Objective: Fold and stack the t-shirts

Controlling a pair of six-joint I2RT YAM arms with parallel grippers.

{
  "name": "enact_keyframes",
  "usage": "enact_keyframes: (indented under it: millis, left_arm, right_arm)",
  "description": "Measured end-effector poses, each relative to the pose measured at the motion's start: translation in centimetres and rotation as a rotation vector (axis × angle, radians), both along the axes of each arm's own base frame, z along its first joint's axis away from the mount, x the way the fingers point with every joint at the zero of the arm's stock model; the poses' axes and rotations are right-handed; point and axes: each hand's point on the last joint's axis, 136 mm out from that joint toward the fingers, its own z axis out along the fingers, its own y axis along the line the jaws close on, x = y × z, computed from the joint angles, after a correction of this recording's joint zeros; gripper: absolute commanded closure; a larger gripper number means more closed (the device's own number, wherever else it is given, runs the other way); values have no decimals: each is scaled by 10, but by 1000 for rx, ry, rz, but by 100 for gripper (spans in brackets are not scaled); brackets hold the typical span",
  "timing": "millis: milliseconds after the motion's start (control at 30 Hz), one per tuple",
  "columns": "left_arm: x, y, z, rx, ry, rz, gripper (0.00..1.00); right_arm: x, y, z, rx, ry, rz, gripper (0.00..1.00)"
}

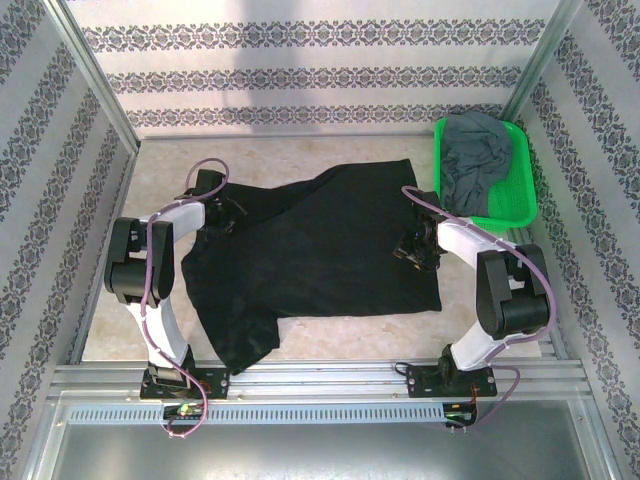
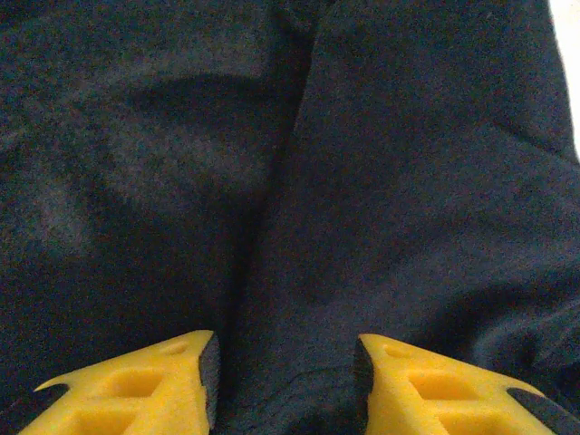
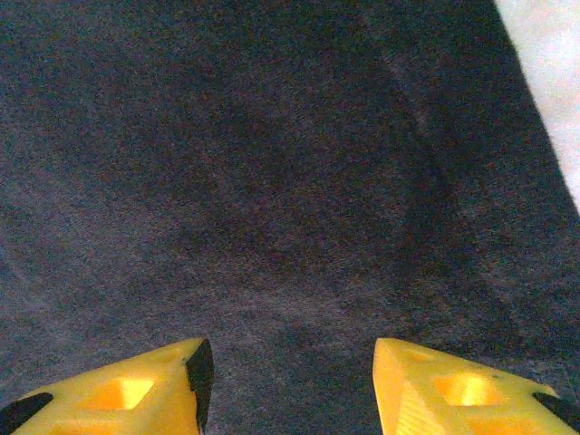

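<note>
Two t-shirts lie in the top view. The black t-shirt (image 1: 320, 240) is spread flat across the middle of the table (image 1: 300, 150), one sleeve trailing toward the lower left. The grey t-shirt (image 1: 478, 155) is bunched in the single green basket (image 1: 522, 205) at upper right.

Two grippers sit on the black cloth – the left gripper (image 1: 228, 212) at its left edge, the right gripper (image 1: 415, 250) near its right edge. Each wrist view shows two yellow fingers (image 2: 145, 390) roughly half parted over dark fabric. A crease runs between the left pair – whether it is pinched I cannot tell.
</note>
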Motion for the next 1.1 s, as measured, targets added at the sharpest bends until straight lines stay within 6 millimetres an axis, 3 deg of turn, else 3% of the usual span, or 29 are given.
enact_keyframes:
  millis: [100,300,333,533,900,1000,1100]
  left_arm:
    - [-6,-2,-4,4,22,-8,64]
    - [-13,-6,-10,2,42,-15,99]
    - [-13,-6,-10,1,42,-12,100]
    - [-2,-4,3,19,15,-8,100]
    - [70,2,89,-5,-166,45,100]
    - [86,7,92,-5,-166,57,100]
    - [92,11,77,-2,-126,64,100]
  right_arm:
    - [2,4,6,15,-18,9,49]
    - [9,13,24,35,-74,29,49]
    - [10,13,26,38,-79,29,49]
    - [11,14,31,40,-90,29,50]
    - [8,14,35,44,-88,30,50]
    - [8,14,35,48,-87,31,49]
    - [9,15,36,51,-88,32,49]
